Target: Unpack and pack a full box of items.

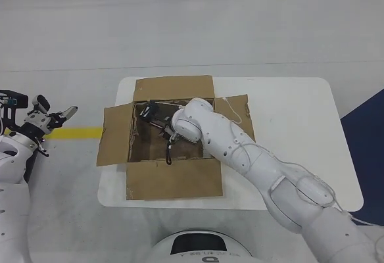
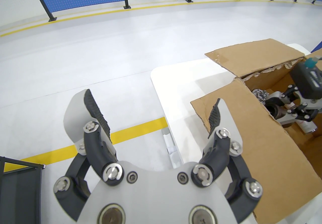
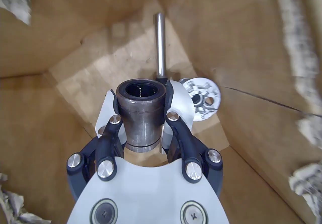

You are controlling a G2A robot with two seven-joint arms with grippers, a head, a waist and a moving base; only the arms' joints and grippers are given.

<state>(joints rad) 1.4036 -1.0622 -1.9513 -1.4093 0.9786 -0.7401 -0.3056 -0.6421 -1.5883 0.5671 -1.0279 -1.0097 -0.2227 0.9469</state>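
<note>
R pincer (image 3: 141, 95) clamped on 1 dark metal sleeve (image 3: 141, 119), inside 1 cardboard box (image 3: 75, 21). On box bottom beyond: 1 steel rod (image 3: 159, 44), 1 flanged disc (image 3: 201, 100) just beside pincer. L pincer (image 2: 153, 99) spread wide, holding nothing, off edge of white surface (image 2: 176, 84).

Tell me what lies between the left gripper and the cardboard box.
No task items. In the left wrist view, only floor with a yellow line and a bare strip of white table separate the open left gripper from the cardboard box.
</note>
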